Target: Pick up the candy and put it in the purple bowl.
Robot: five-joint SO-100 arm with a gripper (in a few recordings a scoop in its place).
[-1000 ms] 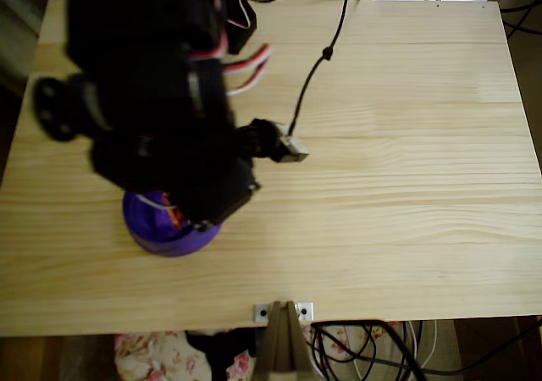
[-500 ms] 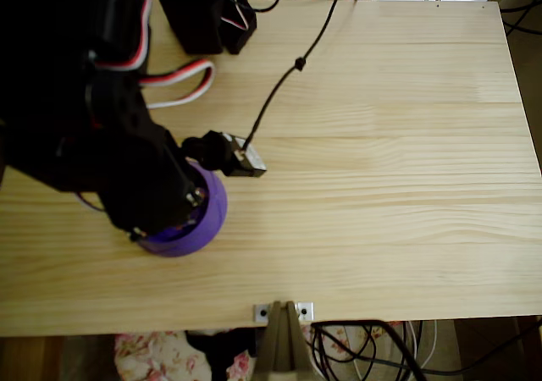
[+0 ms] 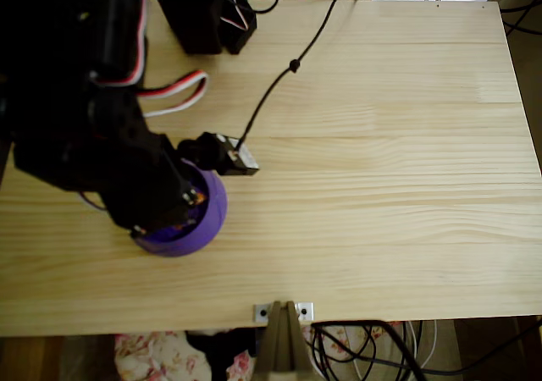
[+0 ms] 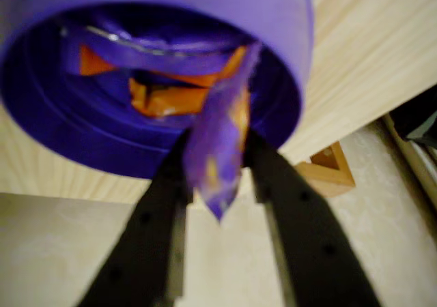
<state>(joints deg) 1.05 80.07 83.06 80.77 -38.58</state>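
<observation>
In the wrist view my gripper (image 4: 218, 184) hangs just over the near rim of the purple bowl (image 4: 287, 41). The candy (image 4: 220, 140), a purple wrapper with an orange-yellow patch, stands on end between the two black fingers (image 4: 160, 218). They are shut on it, and its top reaches over the bowl's opening. Other purple-and-orange wrapped sweets (image 4: 164, 95) lie inside the bowl. In the overhead view the black arm covers the left part of the purple bowl (image 3: 212, 216), with my gripper (image 3: 174, 216) above it.
The bowl stands near the left front of the light wooden table (image 3: 381, 186). A black cable (image 3: 279, 80) runs from the back edge to a small camera block (image 3: 239, 159) beside the bowl. A metal bracket (image 3: 284, 311) sits on the front edge.
The arm has swung left across the bowl, uncovering the bowl's right side. In the last half second it has only shifted slightly.
</observation>
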